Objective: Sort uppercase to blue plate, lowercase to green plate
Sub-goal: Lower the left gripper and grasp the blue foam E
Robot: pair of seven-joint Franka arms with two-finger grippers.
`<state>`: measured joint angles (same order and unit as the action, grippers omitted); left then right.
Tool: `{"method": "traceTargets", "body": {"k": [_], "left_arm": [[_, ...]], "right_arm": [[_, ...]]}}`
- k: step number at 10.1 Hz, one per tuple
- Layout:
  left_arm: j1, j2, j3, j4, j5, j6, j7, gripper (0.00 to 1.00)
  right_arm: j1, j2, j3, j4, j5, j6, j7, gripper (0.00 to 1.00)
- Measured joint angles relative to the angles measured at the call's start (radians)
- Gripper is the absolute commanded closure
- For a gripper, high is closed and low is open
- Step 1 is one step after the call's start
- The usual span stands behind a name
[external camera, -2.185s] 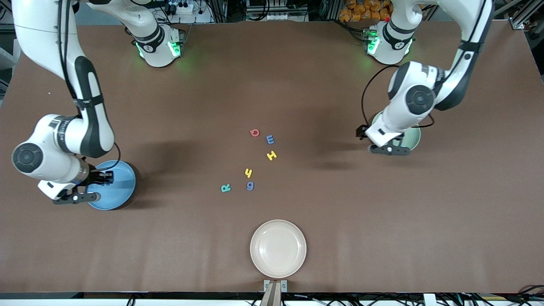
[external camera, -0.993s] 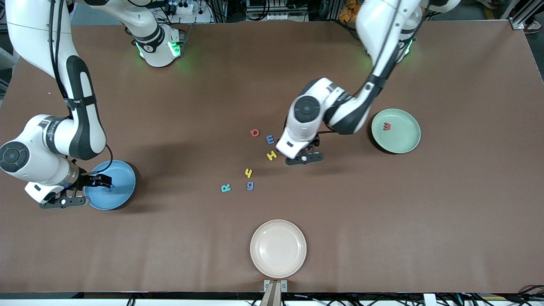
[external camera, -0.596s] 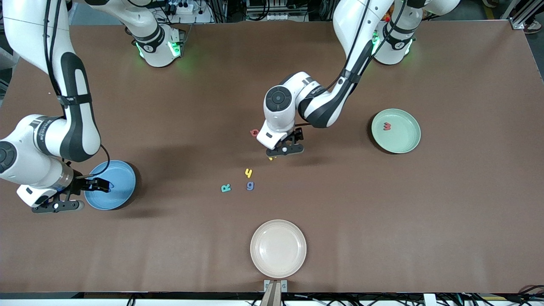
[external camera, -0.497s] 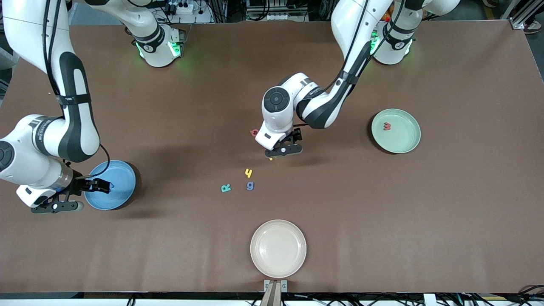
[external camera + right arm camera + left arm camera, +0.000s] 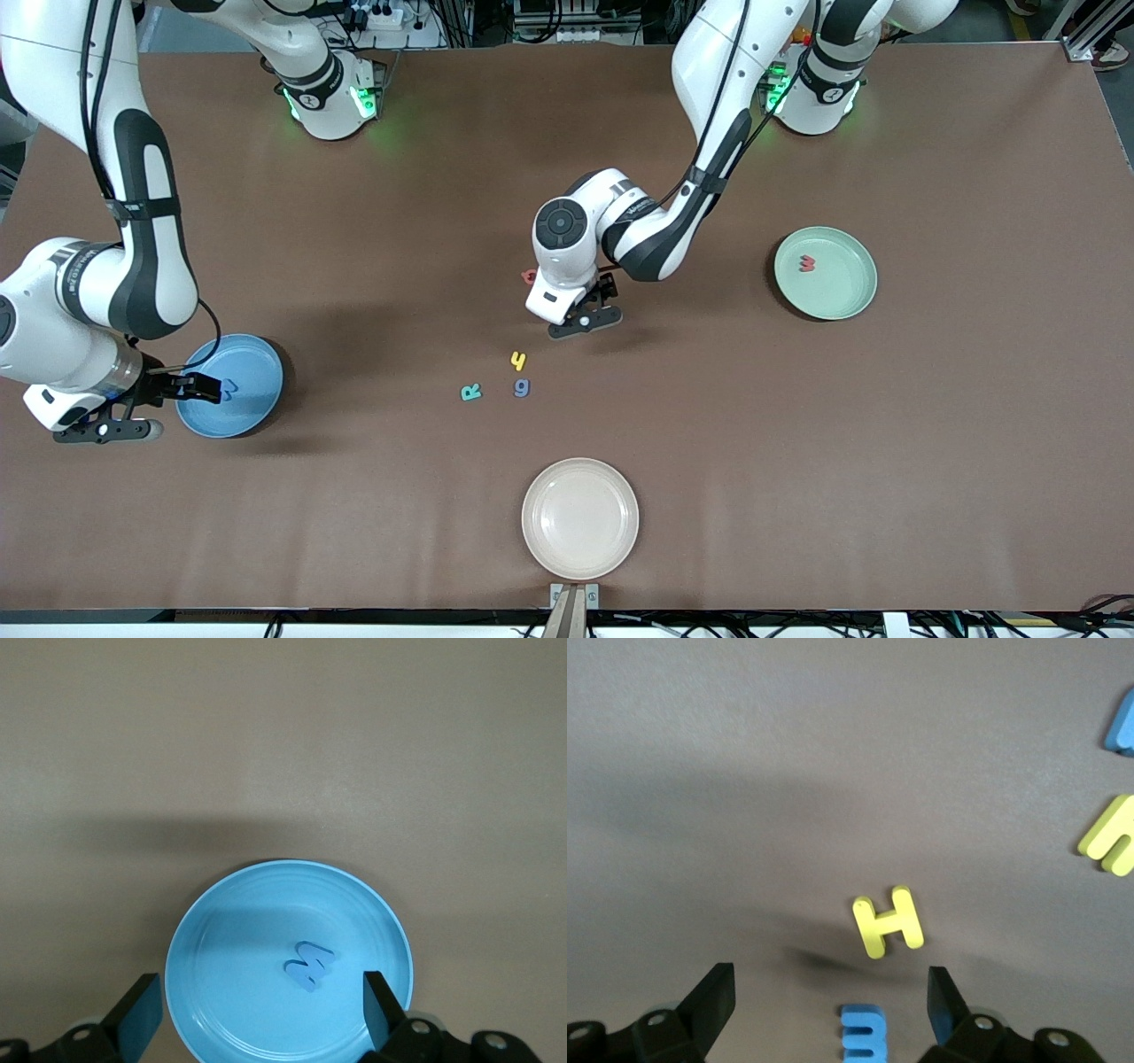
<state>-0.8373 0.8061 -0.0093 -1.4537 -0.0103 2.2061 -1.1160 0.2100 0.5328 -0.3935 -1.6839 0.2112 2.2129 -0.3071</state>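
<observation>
- The blue plate [image 5: 252,385] sits toward the right arm's end of the tabletop, with the blue W [image 5: 309,965] lying flat in it.
- The green plate [image 5: 837,292] sits toward the left arm's end, with the red w [image 5: 806,263] lying in it a little off the middle.
- In the middle of the tabletop, the yellow H [image 5: 889,920] and the blue E-shaped letter [image 5: 863,1035] lie flat just beside each other; the front camera's sight of both is blocked by the left arm.
- The red round letter [image 5: 528,276] peeks out at the left arm's wrist.
- Nearer the front camera lie the yellow y [image 5: 518,361], the blue g [image 5: 522,387] and the teal R [image 5: 470,392], close together but apart.
- The left gripper [image 5: 830,997] hangs low over the H and E-shaped letter, fingers spread wide and holding nothing.
- The right gripper [image 5: 263,1005] hovers over the blue plate's rim, fingers wide apart and empty.
- A cream plate [image 5: 579,518] sits near the tabletop's edge closest to the front camera.
</observation>
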Motion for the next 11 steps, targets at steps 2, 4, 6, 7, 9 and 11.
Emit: {"method": "traceTargets", "body": {"k": [2,4,6,7,9,11], "left_arm": [[-0.003,0.000,0.000,0.004,-0.029,-0.005,-0.030,0.13],[-0.011,0.008,0.000,0.005,-0.044,-0.012,-0.046,0.17],[-0.023,0.017,0.000,0.006,-0.068,-0.012,-0.052,0.23],[-0.026,0.019,0.000,0.006,-0.080,-0.013,-0.054,0.26],[-0.026,0.025,0.000,0.006,-0.089,-0.028,-0.057,0.32],[-0.027,0.033,0.000,0.006,-0.090,-0.037,-0.059,0.32]], "right_arm": [[0.002,0.000,0.003,0.000,0.001,0.001,0.000,0.00],[0.005,0.009,0.010,0.001,0.003,0.002,0.000,0.00],[0.013,0.026,0.030,0.014,0.007,0.003,0.009,0.00],[0.017,0.033,0.040,0.020,0.008,0.003,0.020,0.00],[0.021,0.044,0.045,0.027,0.008,0.003,0.026,0.00],[0.020,0.054,0.045,0.028,0.008,0.004,0.026,0.00]]}}
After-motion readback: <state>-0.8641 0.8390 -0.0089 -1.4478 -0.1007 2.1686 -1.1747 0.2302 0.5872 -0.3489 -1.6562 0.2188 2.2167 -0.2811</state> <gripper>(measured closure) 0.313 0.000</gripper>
